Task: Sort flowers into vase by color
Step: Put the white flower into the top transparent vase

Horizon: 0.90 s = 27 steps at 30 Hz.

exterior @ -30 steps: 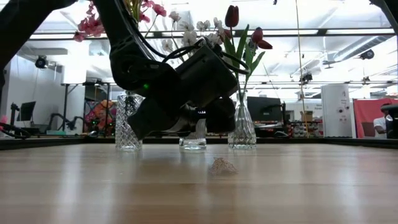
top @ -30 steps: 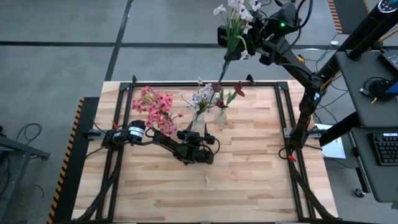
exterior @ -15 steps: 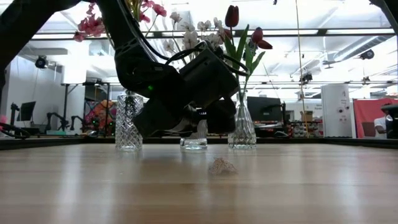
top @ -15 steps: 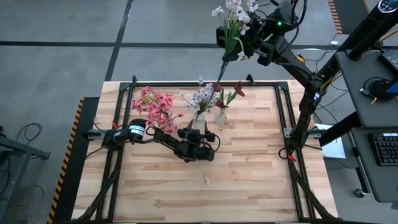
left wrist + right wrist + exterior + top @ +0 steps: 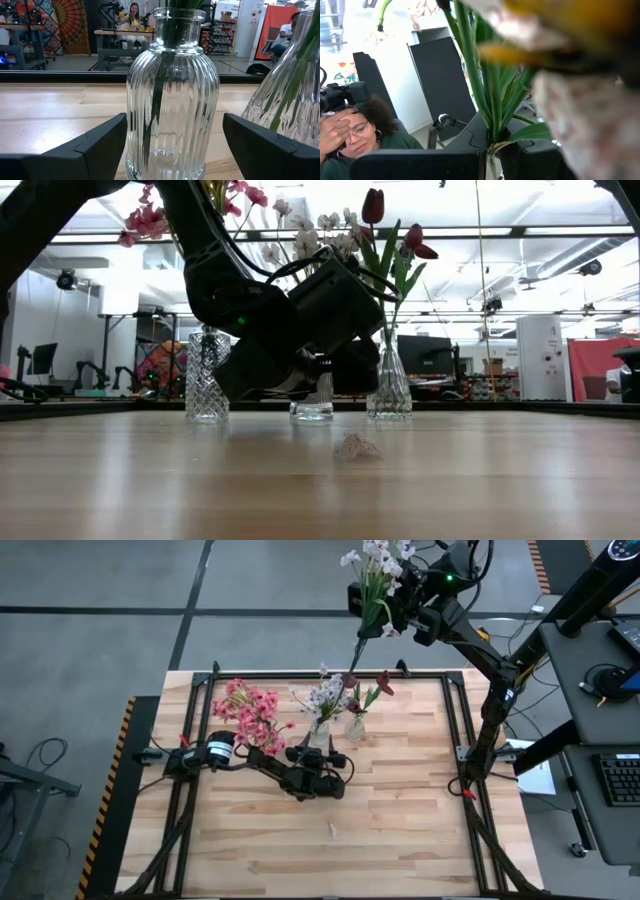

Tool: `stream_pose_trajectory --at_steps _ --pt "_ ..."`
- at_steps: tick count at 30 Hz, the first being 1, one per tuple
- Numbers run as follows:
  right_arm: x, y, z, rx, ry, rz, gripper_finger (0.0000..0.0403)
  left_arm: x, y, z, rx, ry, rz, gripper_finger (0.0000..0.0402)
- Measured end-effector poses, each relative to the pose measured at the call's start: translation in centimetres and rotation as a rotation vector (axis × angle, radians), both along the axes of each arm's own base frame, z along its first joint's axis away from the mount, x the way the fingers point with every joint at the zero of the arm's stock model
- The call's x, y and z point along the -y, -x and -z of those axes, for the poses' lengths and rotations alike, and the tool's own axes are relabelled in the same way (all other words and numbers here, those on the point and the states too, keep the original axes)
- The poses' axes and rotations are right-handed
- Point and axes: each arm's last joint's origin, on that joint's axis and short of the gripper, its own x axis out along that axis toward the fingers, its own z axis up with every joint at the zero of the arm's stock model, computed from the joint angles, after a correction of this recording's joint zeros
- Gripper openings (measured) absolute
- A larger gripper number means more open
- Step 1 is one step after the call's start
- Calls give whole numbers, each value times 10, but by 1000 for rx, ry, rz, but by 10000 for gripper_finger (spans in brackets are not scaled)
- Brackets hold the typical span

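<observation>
Our left pincer (image 5: 322, 762) is held open just above the table (image 5: 400, 820), its fingers (image 5: 95, 145) flanking the ribbed vase (image 5: 171, 95) of white-lilac flowers (image 5: 326, 695). Our right pincer (image 5: 392, 610), raised beyond the table's far edge, is clamped on a white-blossomed stem (image 5: 368, 590).

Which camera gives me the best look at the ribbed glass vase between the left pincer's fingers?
Left wrist view: the ribbed glass vase fills it, green stems inside. The high view shows mostly its blossoms; in the low view the left arm hides most of it; the right wrist view misses it.
</observation>
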Motion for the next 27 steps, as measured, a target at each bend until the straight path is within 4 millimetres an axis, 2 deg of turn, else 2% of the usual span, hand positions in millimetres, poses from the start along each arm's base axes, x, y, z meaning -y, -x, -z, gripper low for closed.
stream_pose_trajectory --at_steps 23,27 --pt "0 0 0 -1 0 0 18 -3 -1 0 -3 19 8 308" --pt "0 0 0 -1 0 -1 18 -3 -1 0 -3 21 10 282"
